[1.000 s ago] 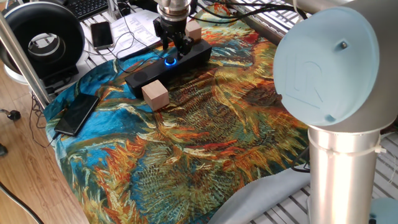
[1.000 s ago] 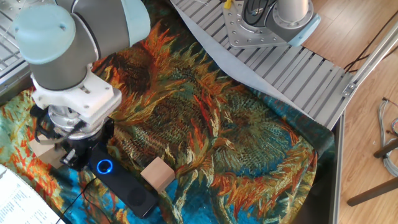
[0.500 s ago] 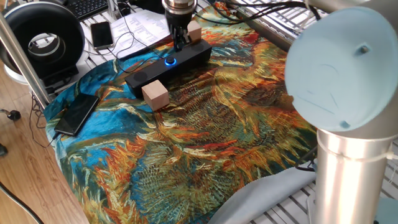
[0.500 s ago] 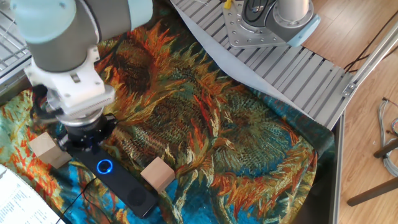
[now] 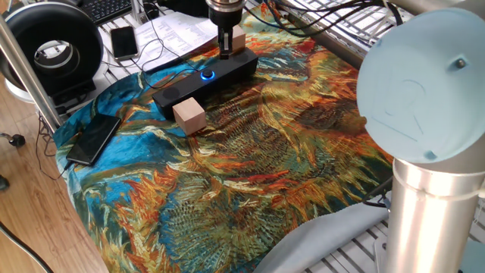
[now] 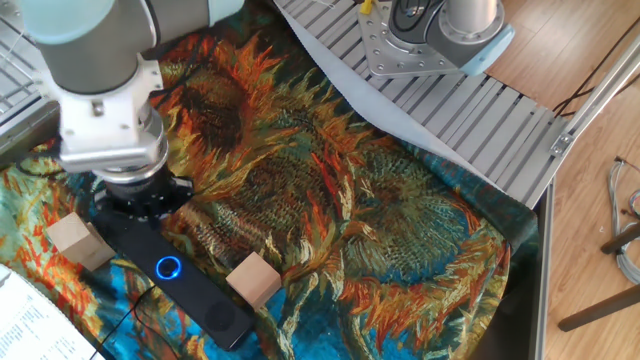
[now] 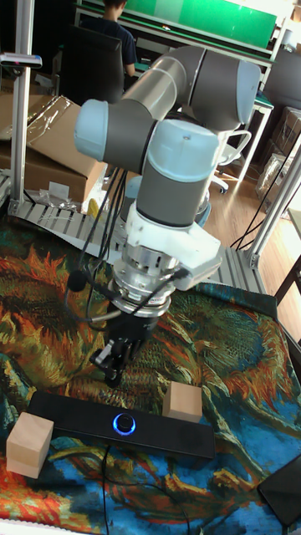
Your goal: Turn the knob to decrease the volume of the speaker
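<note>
Apparently clear of the blue-ringed round black knob [image 7: 124, 424], the narrow-jawed metal gripper [image 7: 115, 366] hangs at its twelve o'clock; next, descend and regrasp.

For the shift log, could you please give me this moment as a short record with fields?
Speaker: long black bar lying on the sunflower cloth
Knob: blue-lit dial on the bar's top, untouched
Gripper: above the bar, off the knob, jaws close together
Wooden cubes: one in front of the bar, one behind it
Phone: flat at the cloth's edge
</note>
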`<action>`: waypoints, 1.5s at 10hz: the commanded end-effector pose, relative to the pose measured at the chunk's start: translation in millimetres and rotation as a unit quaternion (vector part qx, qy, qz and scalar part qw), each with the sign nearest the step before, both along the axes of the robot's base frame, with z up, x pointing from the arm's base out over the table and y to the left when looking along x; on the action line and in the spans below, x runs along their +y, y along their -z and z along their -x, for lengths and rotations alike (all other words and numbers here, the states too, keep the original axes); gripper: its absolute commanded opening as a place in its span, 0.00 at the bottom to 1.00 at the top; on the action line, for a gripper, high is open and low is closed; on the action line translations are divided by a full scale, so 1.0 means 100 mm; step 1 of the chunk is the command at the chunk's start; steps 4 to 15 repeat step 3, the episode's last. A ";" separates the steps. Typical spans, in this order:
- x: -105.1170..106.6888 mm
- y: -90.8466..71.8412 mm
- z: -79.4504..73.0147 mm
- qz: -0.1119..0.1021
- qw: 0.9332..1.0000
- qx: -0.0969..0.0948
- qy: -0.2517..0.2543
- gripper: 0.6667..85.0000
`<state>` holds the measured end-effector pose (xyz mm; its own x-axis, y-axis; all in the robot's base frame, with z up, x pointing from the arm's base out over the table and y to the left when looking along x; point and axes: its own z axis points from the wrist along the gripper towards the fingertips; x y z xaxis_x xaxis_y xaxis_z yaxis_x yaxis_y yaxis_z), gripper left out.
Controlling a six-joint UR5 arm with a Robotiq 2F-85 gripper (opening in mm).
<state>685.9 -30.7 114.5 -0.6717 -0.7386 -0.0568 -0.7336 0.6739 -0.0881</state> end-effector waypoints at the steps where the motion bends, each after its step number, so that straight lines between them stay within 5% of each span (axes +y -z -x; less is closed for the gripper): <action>1: 0.08 -0.01 0.17 -0.059 0.986 0.007 0.155 0.02; 2: 0.14 0.01 0.20 -0.088 0.980 0.009 0.179 0.02; 3: 0.01 0.07 0.24 -0.073 0.980 0.006 0.186 0.02; 15: 0.01 0.07 0.24 -0.073 0.980 0.006 0.186 0.02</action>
